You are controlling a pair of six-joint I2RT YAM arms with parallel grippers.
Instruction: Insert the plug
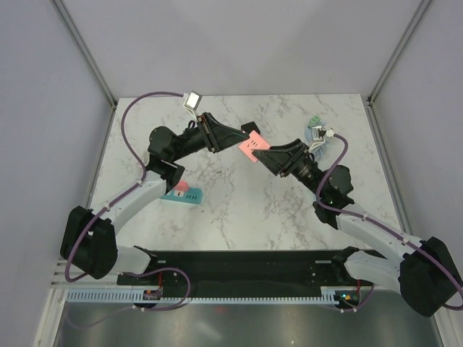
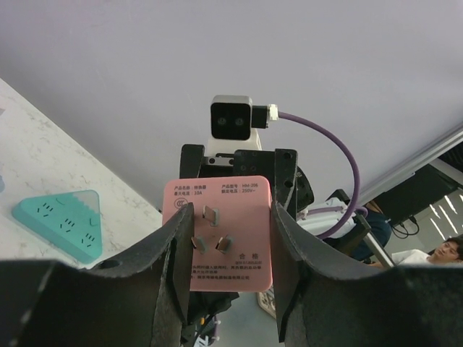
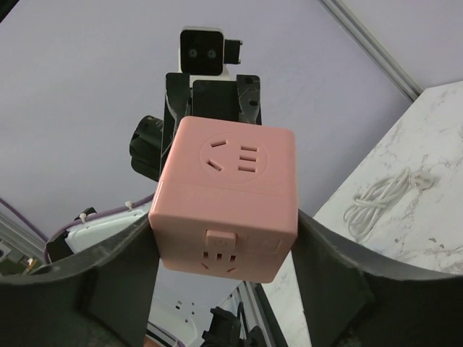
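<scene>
A pink cube plug (image 1: 253, 149) hangs in the air over the middle of the table, between both grippers. My left gripper (image 1: 244, 143) closes on it from the left; in the left wrist view the fingers (image 2: 177, 238) press its sides (image 2: 231, 253) and its three metal prongs (image 2: 210, 230) face the camera. My right gripper (image 1: 262, 155) closes on it from the right; in the right wrist view the cube (image 3: 231, 188) sits between the fingers (image 3: 318, 260), socket faces toward the camera. A teal power strip (image 1: 181, 194) lies on the table at the left, and another shows in the left wrist view (image 2: 61, 217).
A coiled light blue cable (image 3: 383, 195) lies on the marble table (image 1: 239, 210) at the back right, by a small green and white item (image 1: 315, 130). Grey walls and metal posts bound the table. Purple camera cables loop off both wrists.
</scene>
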